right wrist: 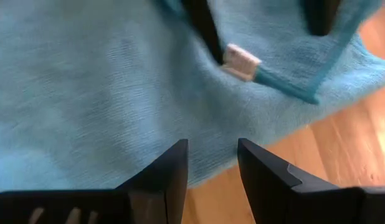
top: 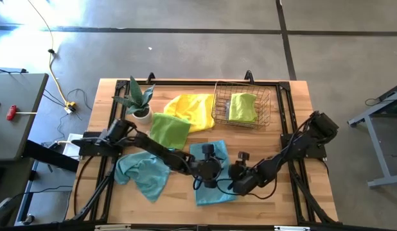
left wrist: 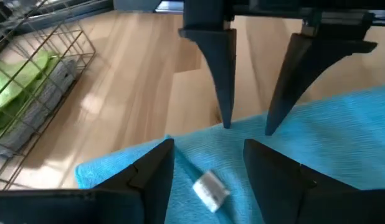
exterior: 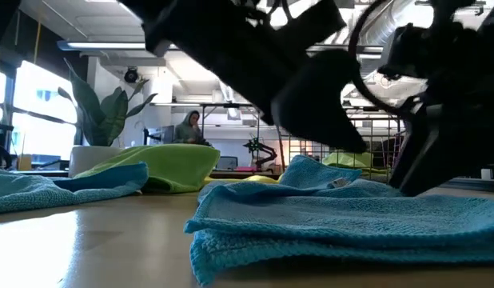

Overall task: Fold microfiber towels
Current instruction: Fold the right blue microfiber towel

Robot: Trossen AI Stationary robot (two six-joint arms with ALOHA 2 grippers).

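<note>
A teal blue towel (top: 214, 186) lies folded on the table's near middle, with a white tag (left wrist: 211, 190) near one edge. My left gripper (left wrist: 208, 146) is open low over it, its fingers on either side of the tag. My right gripper (right wrist: 212, 144) is open and faces it, its fingertips (left wrist: 227, 121) at the same towel's edge. A second teal towel (top: 144, 174) lies crumpled at the near left. A lime green towel (top: 167, 130) and a yellow towel (top: 192, 109) lie farther back. My left gripper's open fingers stand on either side of the tag, pointing down at a slant; I cannot tell whether their tips touch the cloth. My right gripper's open fingertips come down at the towel's edge (left wrist: 242, 124); I cannot tell whether they touch it.
A wire mesh basket (top: 242, 106) at the far right holds a folded lime green towel (top: 242, 107). A potted plant (top: 141, 101) stands at the far left. Bare wood shows to the right of the teal towel (top: 282, 192).
</note>
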